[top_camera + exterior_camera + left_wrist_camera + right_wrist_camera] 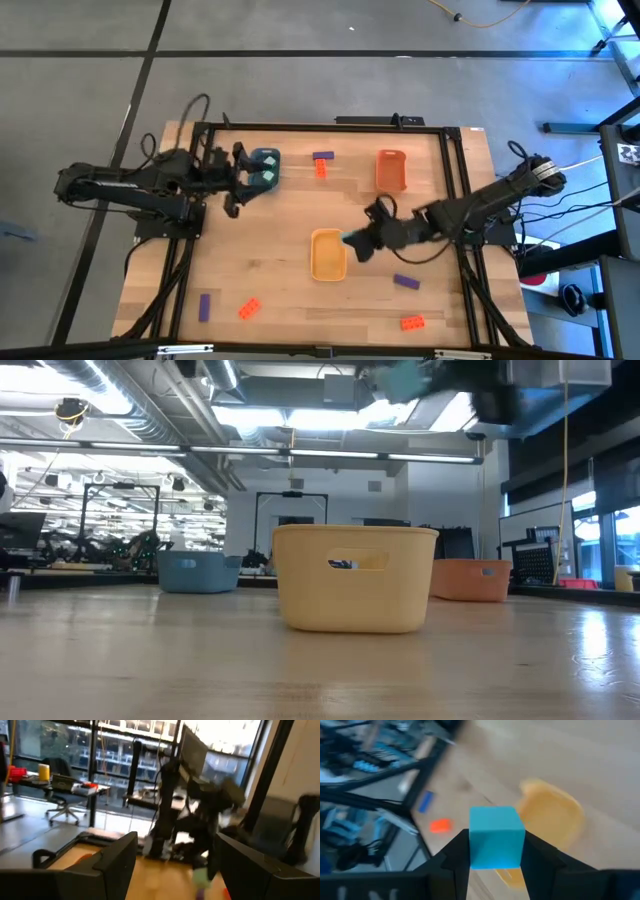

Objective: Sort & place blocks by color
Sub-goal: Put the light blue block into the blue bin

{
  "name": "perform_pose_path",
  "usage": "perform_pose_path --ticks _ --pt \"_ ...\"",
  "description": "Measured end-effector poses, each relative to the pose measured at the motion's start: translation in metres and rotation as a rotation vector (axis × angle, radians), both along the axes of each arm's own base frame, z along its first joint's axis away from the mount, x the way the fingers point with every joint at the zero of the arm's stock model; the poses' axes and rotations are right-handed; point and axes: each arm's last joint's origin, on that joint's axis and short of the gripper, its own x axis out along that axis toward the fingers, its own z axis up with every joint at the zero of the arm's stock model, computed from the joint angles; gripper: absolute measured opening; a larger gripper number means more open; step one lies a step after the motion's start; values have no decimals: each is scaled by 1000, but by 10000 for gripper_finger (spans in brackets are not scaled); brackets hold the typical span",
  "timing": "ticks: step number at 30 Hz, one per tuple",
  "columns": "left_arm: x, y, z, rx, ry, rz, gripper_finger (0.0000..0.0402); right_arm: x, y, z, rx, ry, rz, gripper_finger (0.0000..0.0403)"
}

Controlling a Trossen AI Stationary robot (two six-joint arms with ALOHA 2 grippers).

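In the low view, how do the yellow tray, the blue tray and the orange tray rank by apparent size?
1. yellow tray, clearly largest, though it stands nearest the camera.
2 and 3. blue tray and orange tray look alike; both stand farther back, so no ranking.

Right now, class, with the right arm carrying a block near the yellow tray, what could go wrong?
1. The right gripper pinches the mint-green block only by its sides; it may slip.
2. It hangs at the yellow tray's edge, so a release could miss.
3. Blocks already lie in the blue tray; colours could mix.

Bright overhead strip lights; window glare; wrist views motion-blurred
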Motion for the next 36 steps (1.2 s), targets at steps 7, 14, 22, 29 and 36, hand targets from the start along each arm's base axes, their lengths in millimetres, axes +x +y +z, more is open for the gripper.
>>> perform_pose_path --ticks 7,14,22,29,36 --pt "24 -2 -29 168 242 19 253 26 -42 23 -57 -242 172 135" --pt "33 -10 -37 294 299 48 253 29 -69 38 -130 -353 212 135" --pt "32 -15 -37 460 330 146 253 33 -87 49 -164 -476 213 135" --pt "34 -14 -34 468 307 176 253 40 -96 57 -178 -607 176 135" --pt "44 -15 -32 630 311 193 253 60 -98 48 -132 -725 161 135"
